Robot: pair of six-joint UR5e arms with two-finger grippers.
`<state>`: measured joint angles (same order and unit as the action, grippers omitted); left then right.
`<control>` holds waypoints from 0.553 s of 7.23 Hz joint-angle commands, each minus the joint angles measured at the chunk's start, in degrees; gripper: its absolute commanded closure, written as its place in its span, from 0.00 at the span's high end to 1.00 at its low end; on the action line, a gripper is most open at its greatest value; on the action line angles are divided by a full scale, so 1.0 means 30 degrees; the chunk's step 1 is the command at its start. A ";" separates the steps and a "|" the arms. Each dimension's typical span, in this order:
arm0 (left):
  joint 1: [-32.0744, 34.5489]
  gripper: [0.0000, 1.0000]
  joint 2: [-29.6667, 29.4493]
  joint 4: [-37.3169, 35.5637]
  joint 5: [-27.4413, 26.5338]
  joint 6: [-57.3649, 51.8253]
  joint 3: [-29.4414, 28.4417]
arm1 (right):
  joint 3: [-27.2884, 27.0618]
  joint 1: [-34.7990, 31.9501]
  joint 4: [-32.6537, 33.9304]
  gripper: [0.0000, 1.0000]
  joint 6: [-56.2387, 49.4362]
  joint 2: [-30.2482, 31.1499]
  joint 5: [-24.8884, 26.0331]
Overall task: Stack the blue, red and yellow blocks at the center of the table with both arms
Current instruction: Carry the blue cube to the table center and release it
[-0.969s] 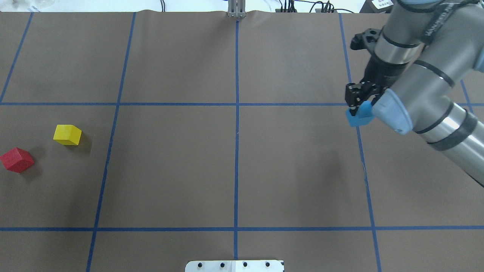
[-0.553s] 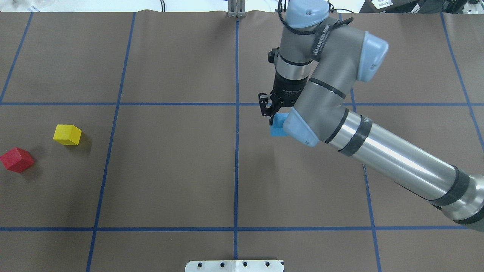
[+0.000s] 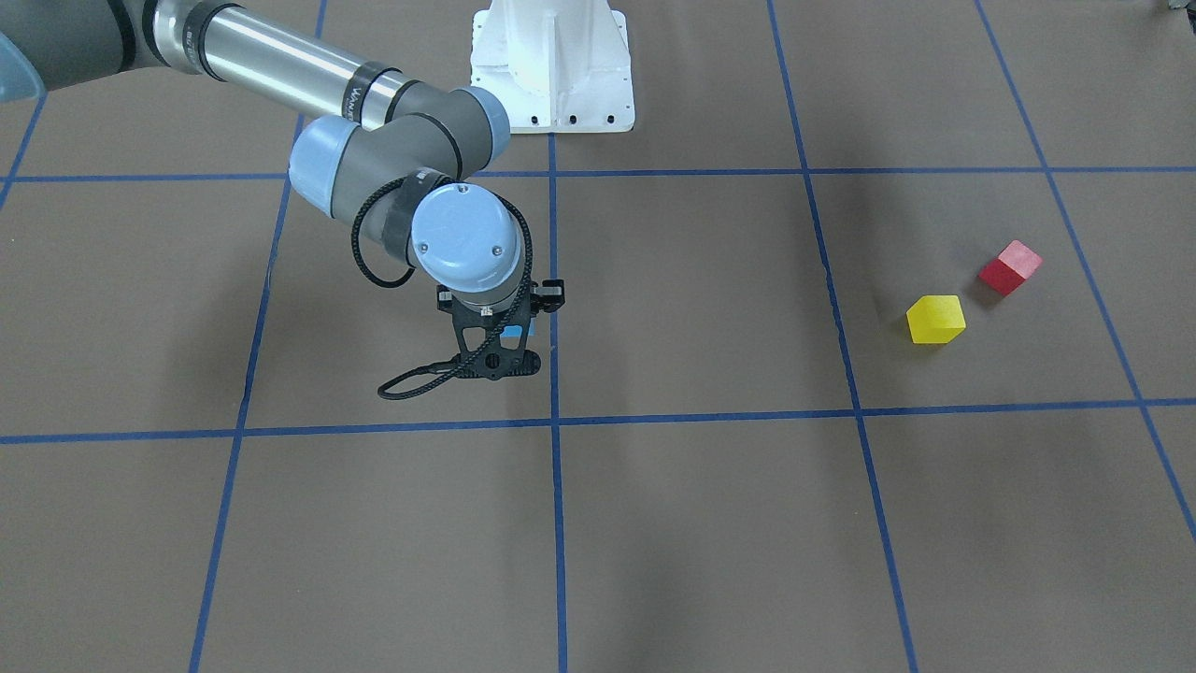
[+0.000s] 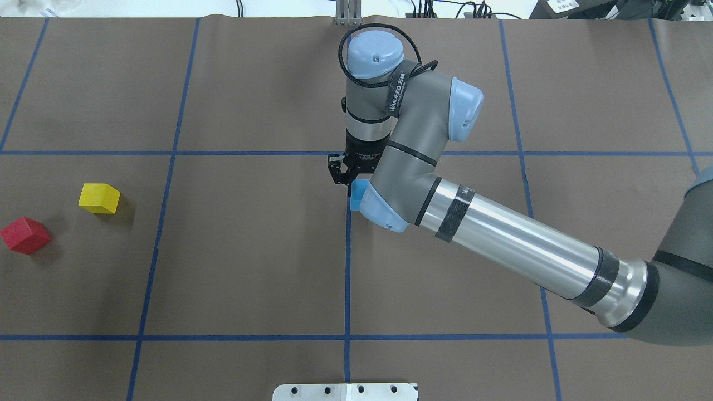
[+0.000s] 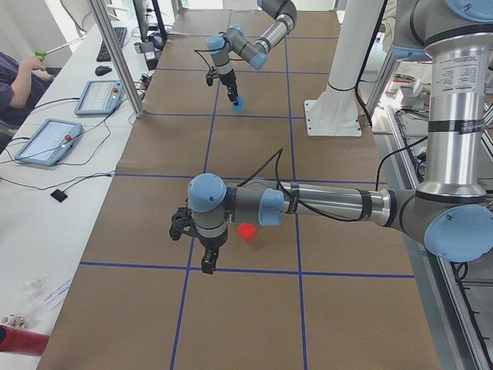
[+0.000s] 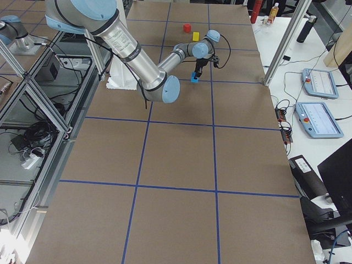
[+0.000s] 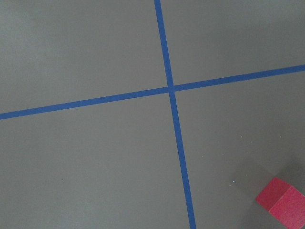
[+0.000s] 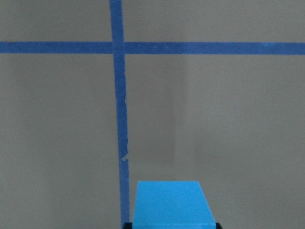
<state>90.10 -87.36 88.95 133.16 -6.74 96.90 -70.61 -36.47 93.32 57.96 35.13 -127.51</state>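
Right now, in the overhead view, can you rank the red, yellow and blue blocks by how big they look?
1. red block, marginally.
2. yellow block, nearly alike.
3. blue block: only a sliver shows beside the right arm, so its real size is unsure.

I see the blue block (image 4: 356, 199) gripped at the centre line (image 4: 347, 267); the yellow block (image 4: 99, 198) and red block (image 4: 25, 235) lie slightly apart, far left.
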 commanded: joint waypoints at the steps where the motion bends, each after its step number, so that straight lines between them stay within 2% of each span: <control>1: -0.0005 1.00 0.0000 0.0000 0.0000 -0.0009 -0.0045 | 0.0801 0.0379 -0.0405 0.00 0.0219 -0.0605 0.0580; 2: -0.0005 1.00 0.0000 0.0029 0.0000 -0.0009 -0.0045 | 0.1123 0.0496 -0.1072 0.00 0.0219 -0.0578 0.0754; 3: -0.0005 1.00 0.0000 0.0029 0.0000 -0.0009 -0.0074 | 0.1445 0.0497 -0.1601 0.67 0.0335 -0.0578 0.0814; 4: -0.0034 1.00 0.0000 0.0029 0.0000 -0.0009 -0.0133 | 0.1419 0.0497 -0.1896 0.99 0.1004 -0.0607 0.0844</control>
<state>90.06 -87.36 89.02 133.15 -6.77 96.66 -66.75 -35.05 89.05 59.31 33.41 -125.19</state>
